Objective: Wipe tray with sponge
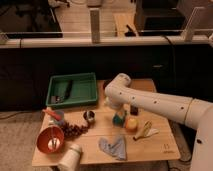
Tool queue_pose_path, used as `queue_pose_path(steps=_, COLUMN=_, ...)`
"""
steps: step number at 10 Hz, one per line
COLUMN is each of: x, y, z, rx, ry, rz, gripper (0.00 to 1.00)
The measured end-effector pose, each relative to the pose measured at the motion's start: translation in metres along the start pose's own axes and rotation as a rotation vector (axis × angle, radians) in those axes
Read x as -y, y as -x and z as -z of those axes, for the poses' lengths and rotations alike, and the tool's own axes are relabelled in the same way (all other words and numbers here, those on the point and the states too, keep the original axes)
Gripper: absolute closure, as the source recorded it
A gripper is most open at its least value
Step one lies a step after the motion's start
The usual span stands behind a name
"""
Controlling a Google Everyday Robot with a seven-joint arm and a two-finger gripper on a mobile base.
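Spread claw (118,112) hangs just over the sponge (118,120), near the tray (84,90).

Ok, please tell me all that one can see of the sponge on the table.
The sponge is a small teal-green block, soft-looking, standing on the wooden table near its middle, outside the green tray. An orange round object lies close beside it. The tool hangs open directly above it; whether it touches the sponge cannot be told.
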Motion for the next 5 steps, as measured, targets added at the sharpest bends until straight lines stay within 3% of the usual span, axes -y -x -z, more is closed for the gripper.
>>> queue_pose_path(steps=5, x=0.004, y=0.004, z=-0.015, rx=0.038, ry=0.014, rz=0.028, gripper=0.2)
